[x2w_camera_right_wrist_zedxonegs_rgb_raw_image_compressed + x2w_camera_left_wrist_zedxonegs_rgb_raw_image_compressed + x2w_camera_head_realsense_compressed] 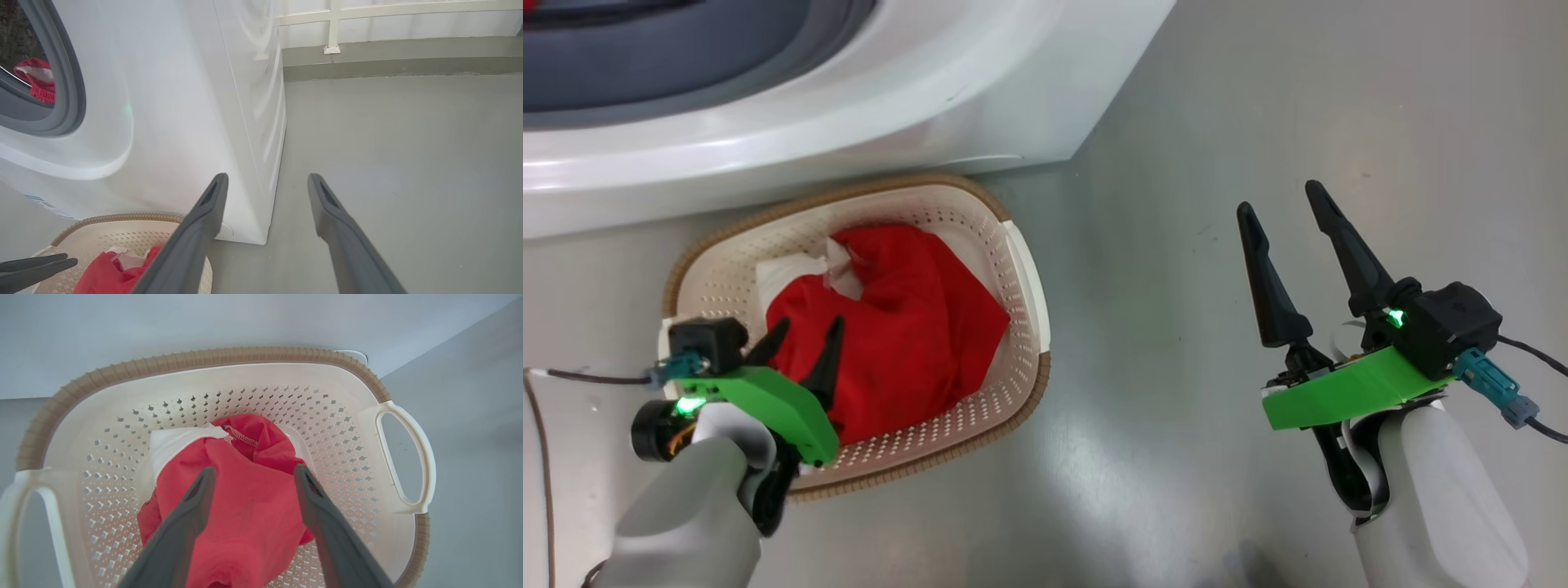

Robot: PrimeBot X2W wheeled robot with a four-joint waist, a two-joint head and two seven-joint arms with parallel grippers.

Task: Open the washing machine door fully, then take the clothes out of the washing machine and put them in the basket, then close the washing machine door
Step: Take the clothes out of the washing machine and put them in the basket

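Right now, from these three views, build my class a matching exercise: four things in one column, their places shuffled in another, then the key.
1. bright red fabric garment
2. cream perforated plastic basket
3. dark-fingered left gripper
4. dark-fingered right gripper

A. over bare grey floor
B. on the floor before the white washing machine
C. over the basket
D. lying in the basket

Pairs: 1-D, 2-B, 3-C, 4-A

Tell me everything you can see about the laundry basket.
The basket is a cream-white plastic tub, a rounded rectangle with perforated walls, a brown woven-look rim and white side handles. It stands upright on the grey floor, right in front of the white washing machine. A red garment with a white patch lies crumpled inside, covering most of its bottom. The left pincer hangs open over that garment.
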